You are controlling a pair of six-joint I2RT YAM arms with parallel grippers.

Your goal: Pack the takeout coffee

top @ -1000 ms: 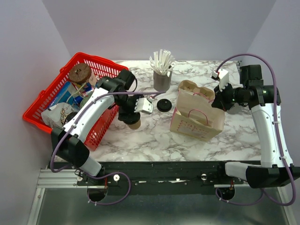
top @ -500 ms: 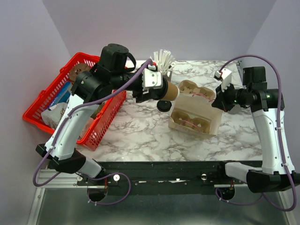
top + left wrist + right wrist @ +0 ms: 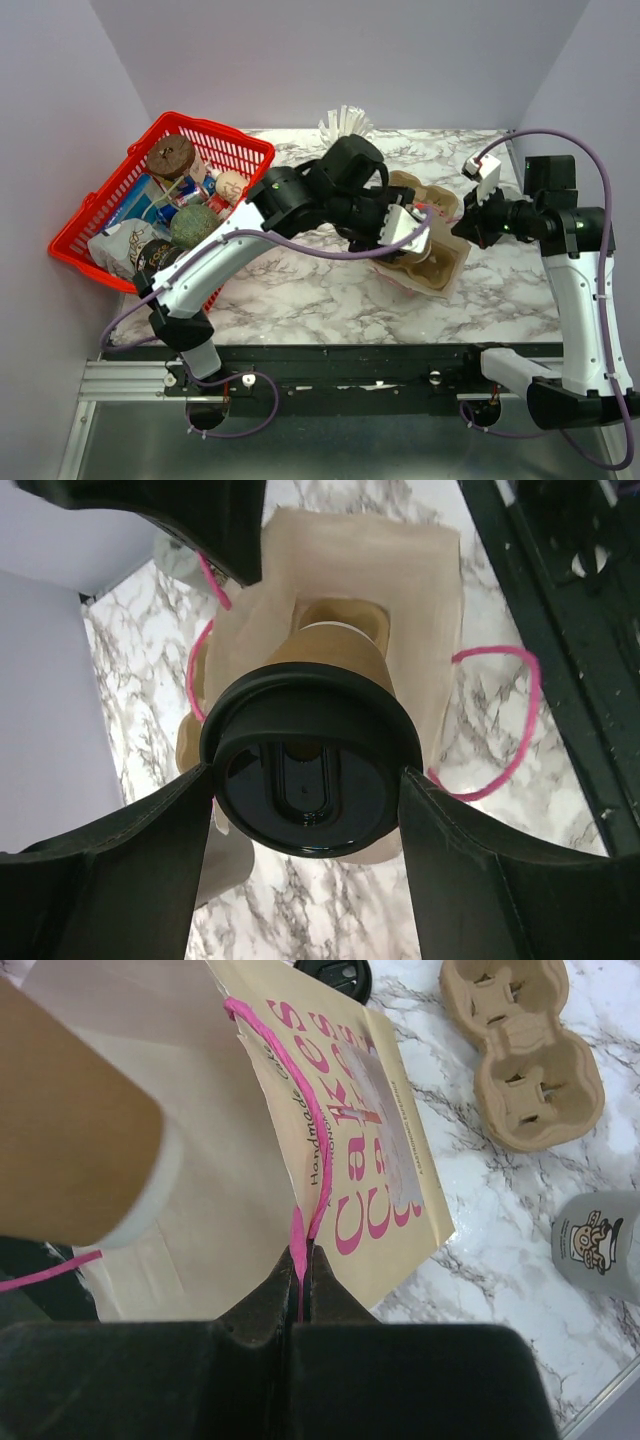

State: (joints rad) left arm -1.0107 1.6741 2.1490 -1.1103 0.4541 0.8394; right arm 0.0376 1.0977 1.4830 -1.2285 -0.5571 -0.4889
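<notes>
Left hand [image 3: 308,775]: clamping the takeout coffee [image 3: 335,655] at its lid [image 3: 300,800], aiming long axis base-first into the paper bag [image 3: 400,570] mouth; right hand [image 3: 300,1275]: pinching the pink handle [image 3: 262,1045].

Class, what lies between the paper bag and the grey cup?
Nothing: bare marble table separates paper bag from grey cup, seen in the right wrist view.

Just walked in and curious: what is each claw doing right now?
Left gripper: closed on the lidded coffee cup, at the paper bag mouth.
Right gripper: shut, pinching the bag's pink handle.
</notes>
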